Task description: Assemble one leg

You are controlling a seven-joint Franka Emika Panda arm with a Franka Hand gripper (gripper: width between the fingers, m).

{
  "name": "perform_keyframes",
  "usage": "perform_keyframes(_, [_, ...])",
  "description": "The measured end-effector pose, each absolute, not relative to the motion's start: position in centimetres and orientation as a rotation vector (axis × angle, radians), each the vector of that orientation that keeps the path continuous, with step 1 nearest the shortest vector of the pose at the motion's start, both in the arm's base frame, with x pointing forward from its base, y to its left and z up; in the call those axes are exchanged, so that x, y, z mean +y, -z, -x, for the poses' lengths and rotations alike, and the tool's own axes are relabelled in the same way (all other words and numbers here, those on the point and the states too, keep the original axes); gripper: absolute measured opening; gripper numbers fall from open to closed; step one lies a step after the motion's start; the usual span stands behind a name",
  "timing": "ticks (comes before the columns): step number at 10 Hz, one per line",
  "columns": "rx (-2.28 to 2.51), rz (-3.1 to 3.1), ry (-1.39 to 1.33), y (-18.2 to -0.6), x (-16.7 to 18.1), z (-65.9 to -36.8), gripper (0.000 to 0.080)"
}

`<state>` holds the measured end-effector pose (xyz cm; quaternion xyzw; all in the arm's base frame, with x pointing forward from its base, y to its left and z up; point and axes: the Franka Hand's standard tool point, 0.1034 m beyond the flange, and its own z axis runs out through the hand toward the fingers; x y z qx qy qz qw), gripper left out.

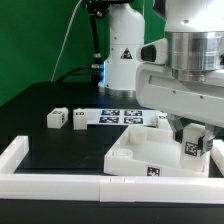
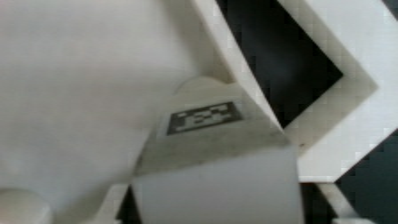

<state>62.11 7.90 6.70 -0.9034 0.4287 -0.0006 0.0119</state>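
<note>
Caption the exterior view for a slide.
Franka claw lowered at the white panel with a tagged leg, three spare legs beside the marker board.

Four legs (image 1: 56,118), one panel (image 1: 150,152)

Bright overhead light, soft shadows, blurry wrist view

Two legs (image 1: 57,118) (image 1: 79,120) sit side by side on the table (image 1: 60,145), with the marker board (image 1: 122,117) to their right in the exterior view. Nearer the camera lies the square panel (image 1: 150,158); the gripper (image 1: 194,135) hangs over its right corner, apparently holding another leg (image 1: 193,148). Border rails (image 1: 50,183) edge the front.
</note>
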Motion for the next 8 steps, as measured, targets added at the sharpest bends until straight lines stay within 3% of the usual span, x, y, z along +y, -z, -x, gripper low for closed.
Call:
perform_keyframes(3, [1.369,2.811,0.006,-6.67,7.52,-62.08,0.0310])
perform_keyframes(4, [1.369,2.811,0.005,-6.65,7.53,-62.07,0.0568])
perform_keyframes(5, [1.369,2.811,0.005,-6.63,7.53,-62.07,0.0568])
perform_keyframes(6, [1.369,2.811,0.005,-6.60,7.53,-62.05,0.0631])
perform_keyframes(8, [1.369,2.812,0.004,-6.57,7.52,-62.04,0.0645])
